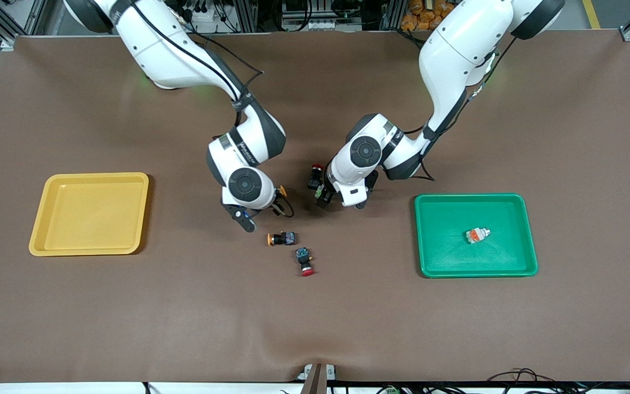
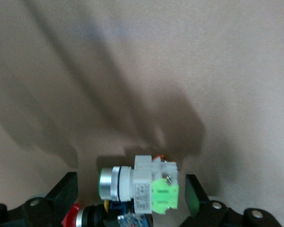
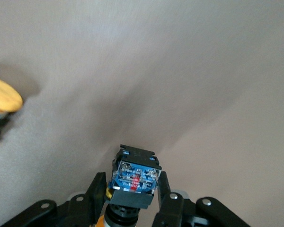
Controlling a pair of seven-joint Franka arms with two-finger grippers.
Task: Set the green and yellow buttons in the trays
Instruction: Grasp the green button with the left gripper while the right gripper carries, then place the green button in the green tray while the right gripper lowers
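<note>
Two pincers work mid-table between the yellow tray (image 1: pixel 89 214) and green tray (image 1: pixel 476 235), which holds one pale switch (image 1: pixel 477 235). Left wrist view: left pincer (image 2: pixel 130 194) spread wide around the green-block switch (image 2: pixel 139 190), lying crosswise, cap toward one finger; centre before closing. Right wrist view: right pincer (image 3: pixel 130 188) clamped on the yellow-capped switch (image 3: pixel 135 179), terminals outward; lift straight.

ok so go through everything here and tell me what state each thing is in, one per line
Right gripper: shut on a yellow button.
Left gripper: open, straddling a green button on the table.
Second yellow button: loose, on its side.
Red button: loose, on its side.
Second red button: beside the left gripper.
Green tray: holds one green button.
Yellow tray: nothing in it.
</note>
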